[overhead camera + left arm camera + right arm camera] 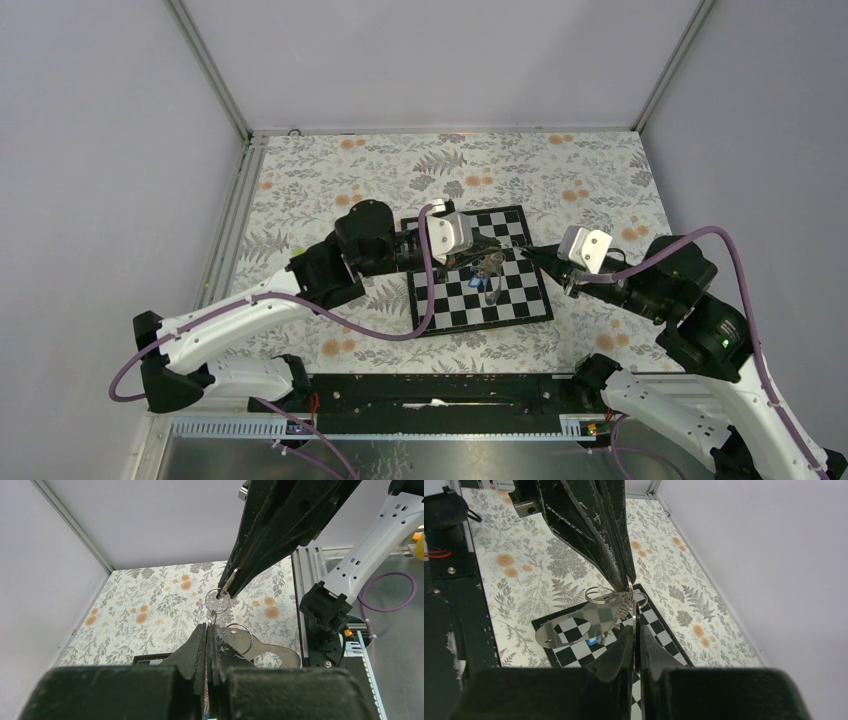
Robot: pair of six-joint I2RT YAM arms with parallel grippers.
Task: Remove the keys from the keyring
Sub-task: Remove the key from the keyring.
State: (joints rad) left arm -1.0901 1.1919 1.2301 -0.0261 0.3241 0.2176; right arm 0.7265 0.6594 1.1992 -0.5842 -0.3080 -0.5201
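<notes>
Both grippers meet above the chessboard [520, 300]. My left gripper [209, 630] is shut on a thin silvery piece seen edge-on, apparently a key. It links to a metal ring [218, 601] of the keyring. My right gripper [635, 630] is shut on a thin key on that ring, seen edge-on. A toothed key [623, 609], further rings [599, 594], a flat silvery tag [594, 616] and a bit of the blue carabiner [594, 640] hang beside the jaws. The bunch [488, 268] hangs between the grippers in the top view. The strap is hidden.
The chessboard lies on a floral tablecloth [330, 180]. Grey walls close in the left, back and right. A black rail [430, 395] runs along the near edge between the arm bases. The right arm's base [327, 615] stands at the right of the left wrist view.
</notes>
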